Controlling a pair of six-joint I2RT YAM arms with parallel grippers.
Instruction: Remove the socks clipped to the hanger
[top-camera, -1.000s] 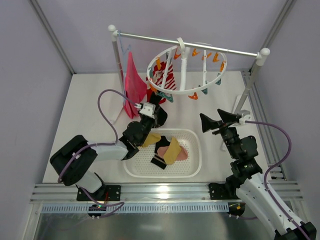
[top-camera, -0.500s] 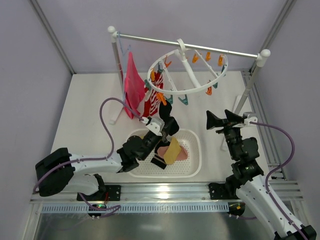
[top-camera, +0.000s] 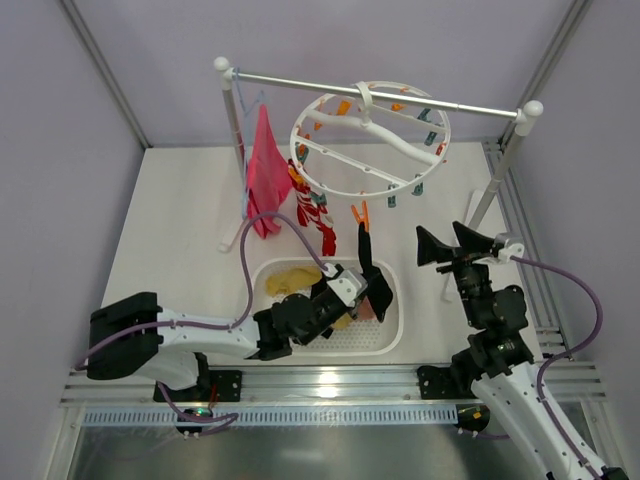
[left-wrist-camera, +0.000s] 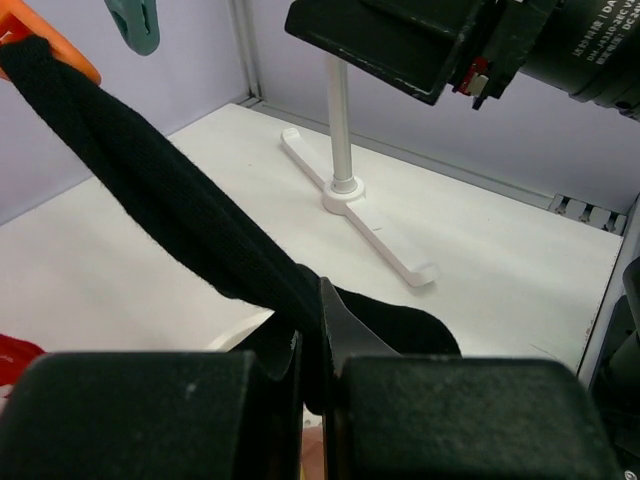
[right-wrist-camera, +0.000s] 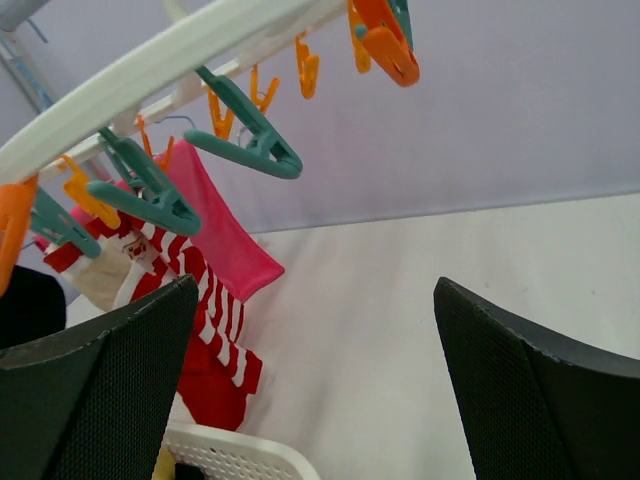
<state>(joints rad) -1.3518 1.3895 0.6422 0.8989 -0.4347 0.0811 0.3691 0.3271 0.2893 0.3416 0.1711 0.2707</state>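
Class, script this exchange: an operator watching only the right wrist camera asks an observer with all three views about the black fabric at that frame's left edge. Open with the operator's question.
Operator: What has hold of that black fabric?
Observer: It is a black sock, and the left gripper is shut on its lower part.
Operator: Is it off the hanger?
Observer: No. An orange clip pins its top end, and the sock runs taut from clip to gripper.

Black knitted cloth sock (left-wrist-camera: 170, 215): matt, fuzzy. White round plastic hanger ring (right-wrist-camera: 150, 78): smooth, semi-gloss. Thin metal rack rail (top-camera: 290, 79): shiny. White perforated plastic basket (right-wrist-camera: 250, 452): matt.
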